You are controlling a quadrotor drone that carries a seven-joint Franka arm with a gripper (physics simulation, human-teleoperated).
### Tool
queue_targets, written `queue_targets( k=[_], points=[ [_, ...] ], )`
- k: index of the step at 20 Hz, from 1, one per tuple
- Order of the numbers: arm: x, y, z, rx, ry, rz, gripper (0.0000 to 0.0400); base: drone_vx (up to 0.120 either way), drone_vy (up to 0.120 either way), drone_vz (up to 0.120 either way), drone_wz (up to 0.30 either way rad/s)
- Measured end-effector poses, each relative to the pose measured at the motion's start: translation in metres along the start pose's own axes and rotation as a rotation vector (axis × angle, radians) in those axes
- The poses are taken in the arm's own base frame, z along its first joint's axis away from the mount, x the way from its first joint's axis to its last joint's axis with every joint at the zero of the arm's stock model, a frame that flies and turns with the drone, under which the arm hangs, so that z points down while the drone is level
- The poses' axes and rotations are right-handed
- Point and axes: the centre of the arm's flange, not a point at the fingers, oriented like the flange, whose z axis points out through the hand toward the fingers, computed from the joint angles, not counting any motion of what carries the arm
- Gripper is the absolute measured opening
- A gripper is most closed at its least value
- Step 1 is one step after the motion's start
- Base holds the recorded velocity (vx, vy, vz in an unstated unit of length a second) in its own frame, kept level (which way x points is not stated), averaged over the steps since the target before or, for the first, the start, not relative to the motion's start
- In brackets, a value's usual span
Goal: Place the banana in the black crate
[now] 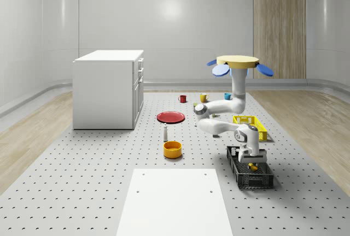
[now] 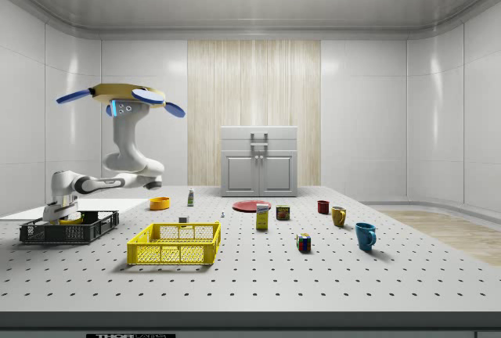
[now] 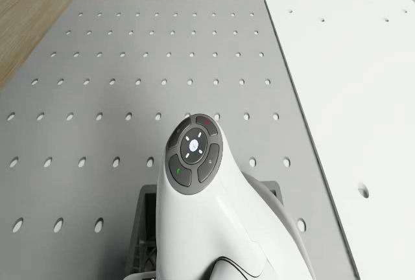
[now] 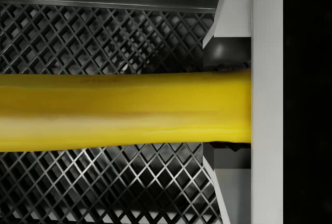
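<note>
Wrist view, banana (image 4: 124, 111) clamped between the jaws just above the black crate (image 4: 104, 37) mesh floor, whole-scene view, drone (image 1: 237, 62) hovering on the near side of the yellow crate (image 1: 251, 127), arm reaching down into the black crate, gripper (image 1: 252, 164) inside it.

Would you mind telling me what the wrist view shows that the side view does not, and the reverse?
Wrist view alone: the gripper's fingers against the banana, with crate mesh behind it. Side view alone: the drone hovering behind the crates, the yellow crate, cabinet and mugs. Both: the banana and the black crate.
</note>
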Motion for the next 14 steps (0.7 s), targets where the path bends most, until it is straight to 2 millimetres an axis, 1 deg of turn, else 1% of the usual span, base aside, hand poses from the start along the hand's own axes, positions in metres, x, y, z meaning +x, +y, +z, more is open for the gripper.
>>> queue_targets(
  k=[1, 2, 3, 5, 9, 14],
  points=[
    [0.000, 0.000, 0.000, 0.000, -0.001, 0.008, 0.0271, 0.000, 0.000, 0.000, 0.000],
    [0.000, 0.000, 0.000, 0.001, -0.001, 0.014, 0.0300, 0.000, 0.000, 0.000, 0.000],
    [0.000, 0.000, -0.001, 0.001, -0.002, 0.020, 0.0322, 0.000, 0.000, 0.000, 0.000],
    [0.000, 0.000, -0.005, 0.002, -0.003, 0.029, 0.0353, 0.000, 0.000, 0.000, 0.000],
    [0.000, 0.000, -0.014, 0.002, -0.004, 0.039, 0.0383, 0.000, 0.000, 0.000, 0.000],
    [0.000, 0.000, -0.020, 0.002, -0.005, 0.044, 0.0395, 0.000, 0.000, 0.000, 0.000]
  ],
)
